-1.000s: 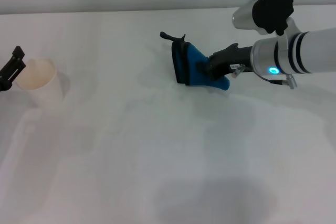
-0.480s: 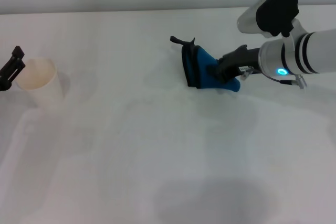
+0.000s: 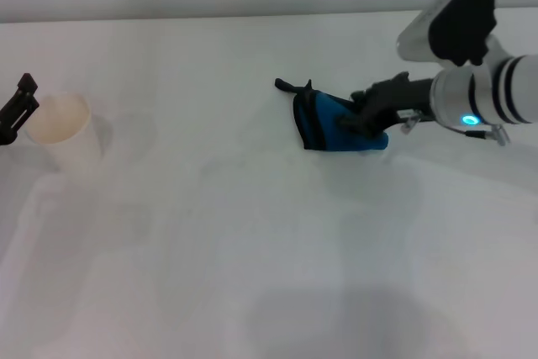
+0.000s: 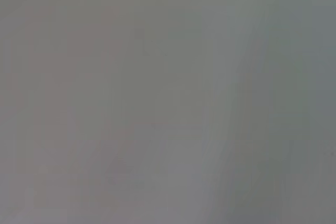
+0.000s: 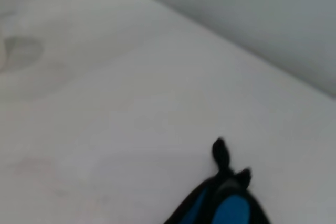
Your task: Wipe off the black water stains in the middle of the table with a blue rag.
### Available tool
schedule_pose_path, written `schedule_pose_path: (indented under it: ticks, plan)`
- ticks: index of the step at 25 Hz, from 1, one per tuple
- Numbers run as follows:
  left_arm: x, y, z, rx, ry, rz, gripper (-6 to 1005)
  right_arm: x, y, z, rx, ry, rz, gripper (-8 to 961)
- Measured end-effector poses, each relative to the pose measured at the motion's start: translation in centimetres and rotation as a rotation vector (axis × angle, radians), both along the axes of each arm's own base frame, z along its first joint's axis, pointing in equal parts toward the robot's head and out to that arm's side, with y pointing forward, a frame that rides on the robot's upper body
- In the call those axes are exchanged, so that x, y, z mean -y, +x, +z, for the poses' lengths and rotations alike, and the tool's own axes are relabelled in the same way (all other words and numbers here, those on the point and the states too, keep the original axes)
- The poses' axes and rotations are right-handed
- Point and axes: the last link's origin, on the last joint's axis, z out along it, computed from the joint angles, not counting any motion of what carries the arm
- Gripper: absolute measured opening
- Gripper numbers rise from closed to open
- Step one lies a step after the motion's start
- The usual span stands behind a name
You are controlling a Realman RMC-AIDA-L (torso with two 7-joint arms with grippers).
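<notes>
The blue rag (image 3: 336,128), with a black trim band and a thin black loop (image 3: 286,85), lies bunched on the white table (image 3: 252,233) right of the middle. My right gripper (image 3: 360,119) reaches in from the right and is opening at the rag's right side. The right wrist view shows the rag (image 5: 227,208) and its loop (image 5: 220,153) against the bare table (image 5: 105,103). The water stains on the table look faint and grey. My left gripper (image 3: 18,108) is parked at the far left edge. The left wrist view is a blank grey blur.
A white paper cup (image 3: 63,128) stands upright at the far left, right beside the left gripper. The table's far edge (image 3: 210,18) meets a grey wall. Faint damp smears (image 3: 277,132) mark the surface to the left of the rag.
The right gripper has dragged the rag to the right across the table and a little toward me. The rag now lies lower and flatter. The left arm and cup are unmoved.
</notes>
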Motion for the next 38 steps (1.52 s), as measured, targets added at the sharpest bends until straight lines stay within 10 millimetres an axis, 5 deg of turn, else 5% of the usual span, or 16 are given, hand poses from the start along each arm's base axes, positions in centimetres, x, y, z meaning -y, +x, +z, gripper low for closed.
schedule_pose_path:
  ticks: [7, 13, 20, 25, 30, 38]
  plan:
    - [0.3, -0.3, 0.1, -0.003, 0.005, 0.007, 890, 0.0, -1.0, 2.7, -0.101, 0.127, 0.022, 610]
    - [0.8, -0.7, 0.5, -0.005, 0.016, 0.01, 890, 0.3, -2.0, 4.8, -0.417, 0.211, 0.068, 736]
    - [0.7, -0.5, 0.5, -0.003, 0.02, 0.001, 890, 3.4, 1.7, 7.7, -0.851, 0.434, 0.149, 843]
    - [0.7, -0.6, 0.8, 0.056, 0.03, 0.02, 889, 6.6, 6.5, 6.0, -0.677, 0.702, 0.177, 845]
    - [0.9, -0.9, 1.2, 0.105, 0.051, 0.038, 889, 9.1, 11.0, 4.3, -0.493, 0.806, -0.001, 842]
    - [1.0, -1.1, 1.3, 0.134, 0.053, 0.057, 889, 10.2, 13.2, 3.4, -0.407, 0.802, -0.129, 841]
